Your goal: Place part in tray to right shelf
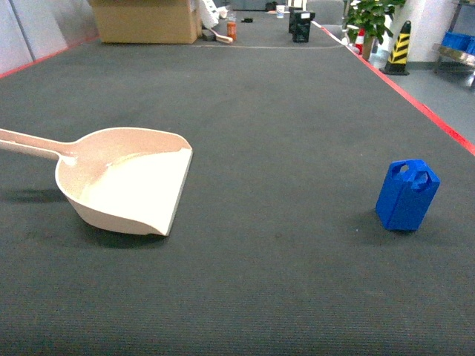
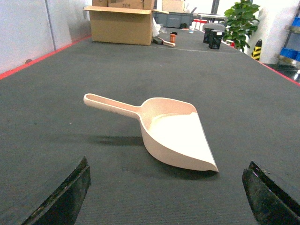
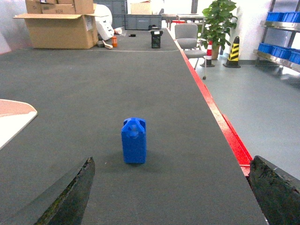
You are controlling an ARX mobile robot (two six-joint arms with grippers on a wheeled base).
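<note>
One blue part (image 1: 407, 195) stands upright on the dark ribbed mat (image 1: 282, 119), over on the right side and well apart from the single pale pink scoop (image 1: 126, 178) that lies on the left with its handle pointing away to the left edge. From the right wrist camera the part (image 3: 134, 140) sits dead ahead, between the two black fingers (image 3: 65, 197) of the right gripper (image 3: 171, 194), which are spread wide and grasp nothing; the part is near but not touched. The left gripper (image 2: 166, 194) is likewise released, its two dark fingers (image 2: 65, 194) parted to either side of the frame with the scoop (image 2: 171, 133) lying just beyond them, not in contact. A red stripe (image 3: 220, 122) runs along the mat's right edge. At the far end I count one open cardboard box (image 1: 145, 18), one small orange bottle (image 1: 231, 30) and two black crates (image 1: 300, 26). Off the mat to the right stand one potted plant (image 3: 218, 21), one yellow-and-black striped bollard (image 3: 233, 44), one grey office chair (image 3: 187, 40), and a steel shelf (image 3: 281, 58) holding blue bins (image 3: 276, 49); how many bins I cannot tell
</note>
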